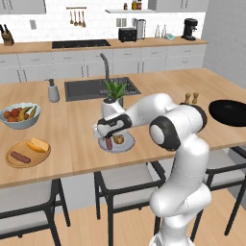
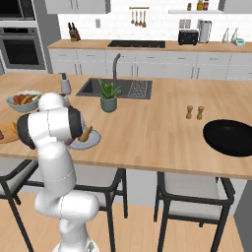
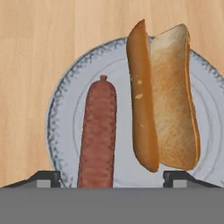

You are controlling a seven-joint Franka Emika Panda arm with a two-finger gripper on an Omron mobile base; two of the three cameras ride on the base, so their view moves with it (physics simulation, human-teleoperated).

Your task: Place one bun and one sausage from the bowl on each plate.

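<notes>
Sausage point(image 3: 98, 133) lies between spread, empty hand point(image 3: 112, 177) tips, bun point(image 3: 168, 96) at 3 o'clock beside it on grey-blue plate point(image 3: 65, 113), apparently just set down.

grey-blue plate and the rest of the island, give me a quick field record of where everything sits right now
grey-blue plate: on the island counter, holds one sausage and one bun lying side by side
wooden plate: farther left, holds the other sausage and bun
black bowl: at the right end, nothing visible in it
gripper: directly over the grey-blue plate, fingers apart, holding nothing
fruit bowl: behind the wooden plate
potted plant: beside the sink
</notes>
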